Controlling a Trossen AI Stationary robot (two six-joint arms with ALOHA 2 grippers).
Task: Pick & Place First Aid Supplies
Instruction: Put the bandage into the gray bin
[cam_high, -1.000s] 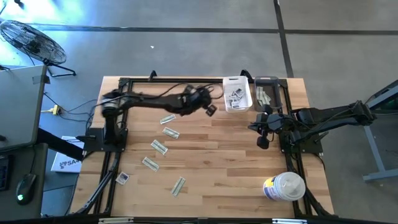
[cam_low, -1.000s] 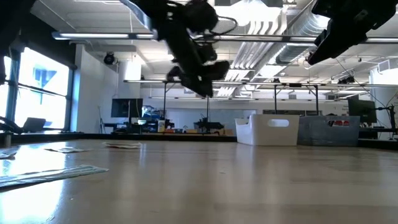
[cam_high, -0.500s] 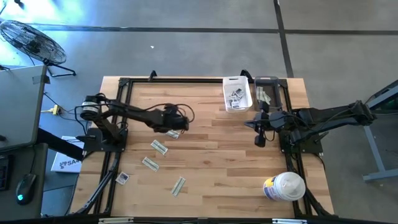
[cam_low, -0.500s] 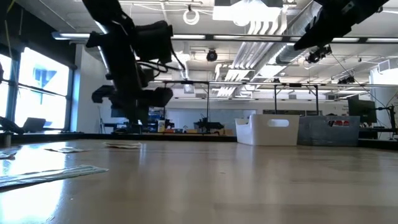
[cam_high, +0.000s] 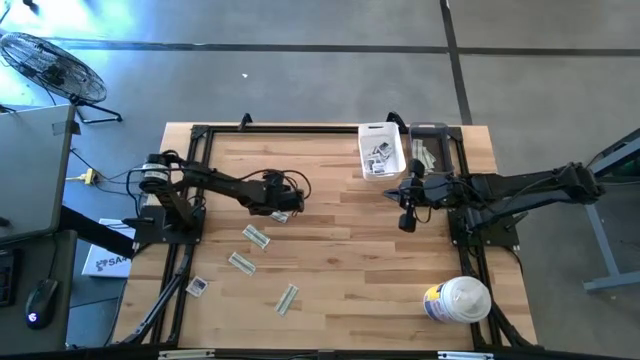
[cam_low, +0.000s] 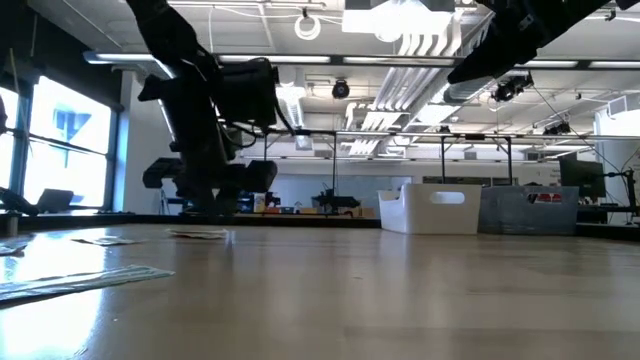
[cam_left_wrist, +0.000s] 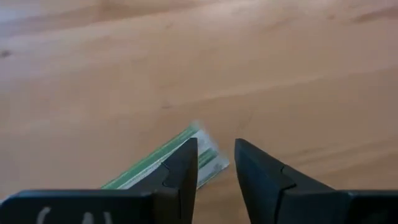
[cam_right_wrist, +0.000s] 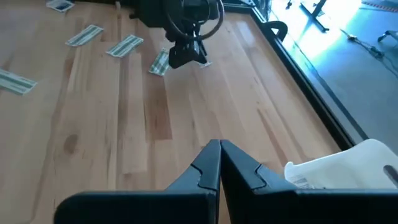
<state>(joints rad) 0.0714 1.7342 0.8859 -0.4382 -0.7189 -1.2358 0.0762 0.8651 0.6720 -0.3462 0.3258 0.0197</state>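
The left gripper (cam_high: 283, 203) hangs low over the table (cam_high: 350, 280), right above one green strip (cam_left_wrist: 163, 163). In the left wrist view that strip lies flat with its long axis slanting across the line of the fingers (cam_left_wrist: 180, 174); its near end shows in the gap between them and the rest runs off under one finger. The jaws stand a narrow gap apart, tips just above the wood, and nothing is held; whether a tip touches the strip cannot be told.

Nearer the table's front edge than this gripper lie four more strips. The second strip (cam_high: 257, 236) is close by and the third and fourth strips just past it, all slanting the same way. The fifth strip (cam_high: 287, 298) lies farther off and runs nearly crosswise to those three. A square packet (cam_high: 196, 286) sits out toward the left arm's side.

The right gripper (cam_high: 406, 222) waits in the air, its fingers (cam_right_wrist: 208, 167) pressed together and empty. Just behind it stands the white bin (cam_high: 381, 150) with packets inside, and beside that a grey bin (cam_high: 432, 148).
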